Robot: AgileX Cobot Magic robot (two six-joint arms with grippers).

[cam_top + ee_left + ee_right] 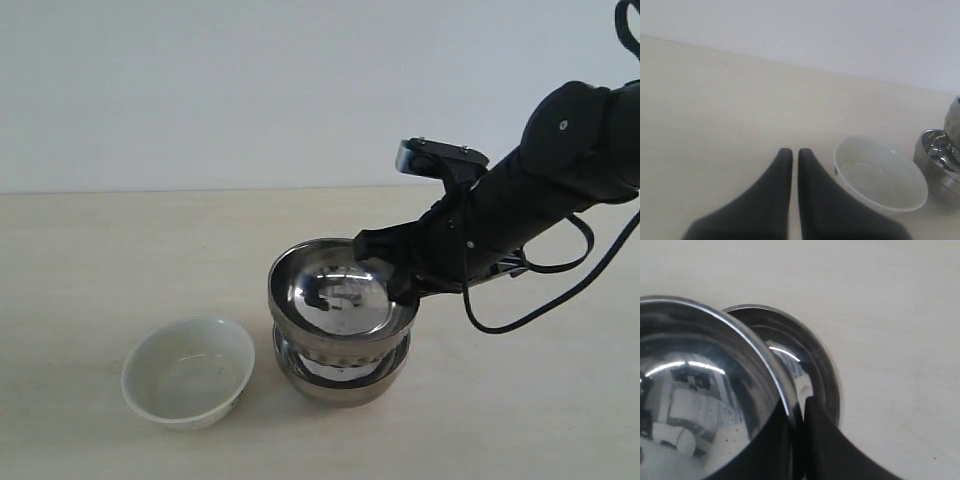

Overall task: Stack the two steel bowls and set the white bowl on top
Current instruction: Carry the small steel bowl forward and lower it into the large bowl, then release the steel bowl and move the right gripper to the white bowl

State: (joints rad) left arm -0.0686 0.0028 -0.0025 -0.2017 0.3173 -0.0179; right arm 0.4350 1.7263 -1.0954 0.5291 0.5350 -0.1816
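Over on the left of the worktop (80, 250) the white bowl (188, 372) sits upright and empty, just beside the steel pair but not touching it. The left pincer (791, 155), seen only from its own wrist camera, has its fingers together on nothing, with the white bowl just ahead of them; that arm looks the nearer one for the last lift. In the middle, the upper steel bowl (340, 295) rides over the lower steel bowl (345, 378), slightly tilted and apparently not fully seated. On the right, the right pincer (405, 290) is clamped on the upper bowl's rim at its right-hand side, one finger inside and one outside. The coming move likely turns on lowering this bowl squarely into the one beneath.
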